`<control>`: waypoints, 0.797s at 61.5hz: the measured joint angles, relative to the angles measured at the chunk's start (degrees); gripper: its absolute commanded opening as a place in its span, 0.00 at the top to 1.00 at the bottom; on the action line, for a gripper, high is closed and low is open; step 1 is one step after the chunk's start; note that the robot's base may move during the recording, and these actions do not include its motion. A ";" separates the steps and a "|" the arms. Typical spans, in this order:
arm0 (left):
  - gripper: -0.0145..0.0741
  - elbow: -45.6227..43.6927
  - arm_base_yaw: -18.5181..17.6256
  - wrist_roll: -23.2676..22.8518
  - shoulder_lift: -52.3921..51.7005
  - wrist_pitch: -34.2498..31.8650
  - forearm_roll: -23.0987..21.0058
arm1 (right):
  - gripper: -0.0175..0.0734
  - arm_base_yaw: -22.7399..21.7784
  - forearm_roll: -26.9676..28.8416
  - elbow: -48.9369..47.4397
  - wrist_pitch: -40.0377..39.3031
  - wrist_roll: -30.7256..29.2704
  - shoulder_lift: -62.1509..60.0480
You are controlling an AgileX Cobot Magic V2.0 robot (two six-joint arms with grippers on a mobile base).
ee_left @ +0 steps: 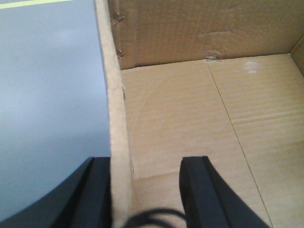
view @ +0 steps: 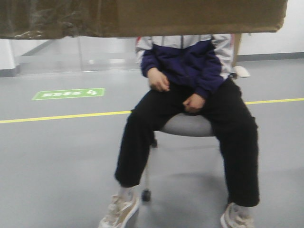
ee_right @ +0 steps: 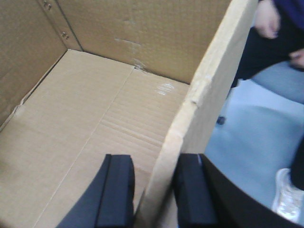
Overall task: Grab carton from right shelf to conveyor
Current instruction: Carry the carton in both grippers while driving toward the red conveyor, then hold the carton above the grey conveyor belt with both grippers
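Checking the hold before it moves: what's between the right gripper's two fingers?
The carton's side wall: the right wrist view shows it standing between the right gripper's fingers, one inside, one outside.

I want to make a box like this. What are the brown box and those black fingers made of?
The carton looks like corrugated cardboard: matte brown, with fine ribbed lines across its bottom and a thick raw edge on its wall. The fingers of the left gripper and right gripper look like dull black plastic or rubber; which one is not clear.
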 measured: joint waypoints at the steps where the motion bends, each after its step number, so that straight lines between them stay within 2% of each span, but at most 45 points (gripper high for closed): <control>1: 0.85 0.00 0.00 0.00 0.00 0.00 0.00 | 0.88 0.00 0.00 0.00 0.00 0.00 0.00; 49: 0.85 0.00 0.00 0.00 0.00 -0.34 0.00 | 0.88 0.00 0.00 0.00 0.00 0.00 0.00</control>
